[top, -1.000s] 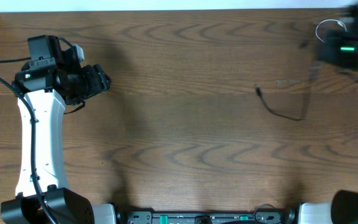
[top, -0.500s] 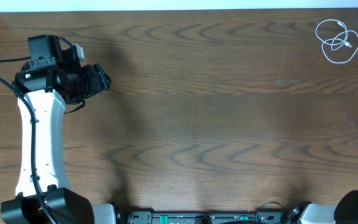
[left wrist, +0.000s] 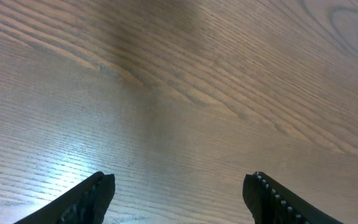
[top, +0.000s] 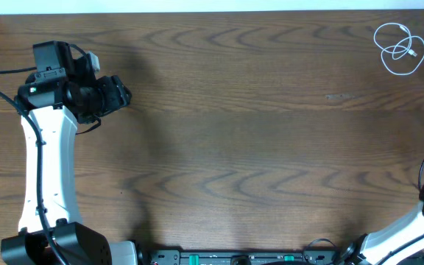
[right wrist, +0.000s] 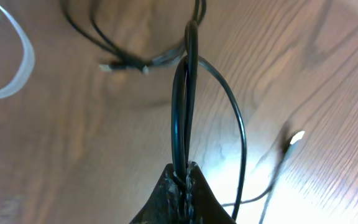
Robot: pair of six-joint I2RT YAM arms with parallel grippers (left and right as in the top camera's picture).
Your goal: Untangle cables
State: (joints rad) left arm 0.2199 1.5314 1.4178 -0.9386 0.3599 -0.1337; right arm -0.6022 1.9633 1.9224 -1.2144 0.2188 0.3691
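My right fingers (right wrist: 199,198) are pinching shut on the black cord (right wrist: 186,93), its strands trailing over the worktop (top: 234,147); the white cord (top: 398,48) is lying coiled in the far right corner; my left fingers (left wrist: 95,193) are hanging spread apart above the wood.

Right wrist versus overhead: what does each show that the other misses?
Right wrist only: the right gripper shut on the black cord, its strands doubled above the fingertips. Overhead only: the left gripper and the whole coil of the white cord. Both: the black cord, just at overhead's right edge, and the table. The wrist view's blurred white arc is possibly the white cord.
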